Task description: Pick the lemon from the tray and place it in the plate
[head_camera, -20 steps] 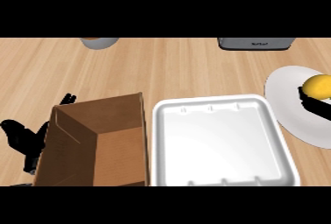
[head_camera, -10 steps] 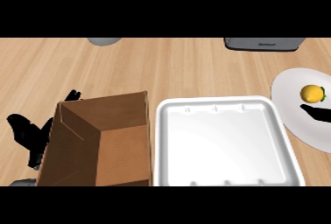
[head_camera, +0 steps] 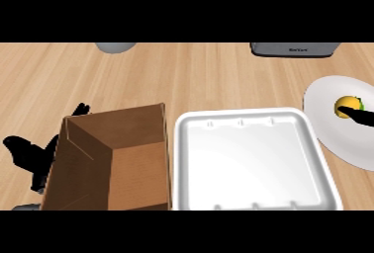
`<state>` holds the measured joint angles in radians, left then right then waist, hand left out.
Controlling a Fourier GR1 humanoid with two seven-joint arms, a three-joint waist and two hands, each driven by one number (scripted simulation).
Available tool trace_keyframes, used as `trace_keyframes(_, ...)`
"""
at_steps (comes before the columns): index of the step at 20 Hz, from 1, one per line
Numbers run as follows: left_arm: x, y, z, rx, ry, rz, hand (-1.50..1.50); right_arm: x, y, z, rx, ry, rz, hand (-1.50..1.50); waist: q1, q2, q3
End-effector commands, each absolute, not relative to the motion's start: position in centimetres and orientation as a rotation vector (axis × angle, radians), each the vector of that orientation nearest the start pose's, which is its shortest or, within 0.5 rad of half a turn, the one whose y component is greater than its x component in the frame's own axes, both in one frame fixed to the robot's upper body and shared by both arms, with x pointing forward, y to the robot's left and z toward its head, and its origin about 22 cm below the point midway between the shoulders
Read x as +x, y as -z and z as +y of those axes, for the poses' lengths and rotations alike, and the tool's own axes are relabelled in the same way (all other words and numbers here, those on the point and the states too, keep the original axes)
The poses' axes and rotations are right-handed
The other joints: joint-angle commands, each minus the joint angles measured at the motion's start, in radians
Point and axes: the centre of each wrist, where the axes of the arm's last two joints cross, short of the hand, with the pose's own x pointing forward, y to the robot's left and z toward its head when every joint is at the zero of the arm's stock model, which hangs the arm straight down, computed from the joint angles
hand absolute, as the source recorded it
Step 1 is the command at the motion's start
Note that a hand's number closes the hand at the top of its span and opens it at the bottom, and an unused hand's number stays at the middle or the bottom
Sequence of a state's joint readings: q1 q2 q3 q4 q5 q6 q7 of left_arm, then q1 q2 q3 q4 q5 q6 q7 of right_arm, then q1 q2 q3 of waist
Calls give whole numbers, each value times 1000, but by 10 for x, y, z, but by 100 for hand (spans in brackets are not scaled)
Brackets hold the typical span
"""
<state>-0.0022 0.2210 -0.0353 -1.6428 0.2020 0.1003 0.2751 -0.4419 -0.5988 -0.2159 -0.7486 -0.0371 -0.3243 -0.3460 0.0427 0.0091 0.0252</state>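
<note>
The yellow lemon [head_camera: 348, 105] lies on the white plate [head_camera: 330, 132] at the right edge of the head view. Only a straight black finger of my right hand [head_camera: 361, 117] shows, reaching in from the right edge and touching the lemon's lower side without curling round it. The white tray [head_camera: 252, 163] sits in the middle, left of the plate, with nothing in it. My left hand [head_camera: 27, 157] rests open at the far left, partly hidden behind a cardboard box.
An open brown cardboard box [head_camera: 113, 160] stands directly left of the tray. At the counter's far edge are a grey round object [head_camera: 116, 47] and a dark grey appliance [head_camera: 294, 49]. Bare wooden counter lies between them and the tray.
The lemon, held above the plate a second ago, now lies on it. My right hand still reaches in from the right edge. The left hand stays in place.
</note>
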Motion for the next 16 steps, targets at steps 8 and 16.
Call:
trace_keyframes(8,225,14,241,1,28,-1207,0,277,-29,-512,-664,262,-1680,-150,-36,9,-19)
trace_keyframes(16,216,24,248,11,-1,-1197,0,217,-20,-554,-496,110,-1680,-150,-46,3,-22)
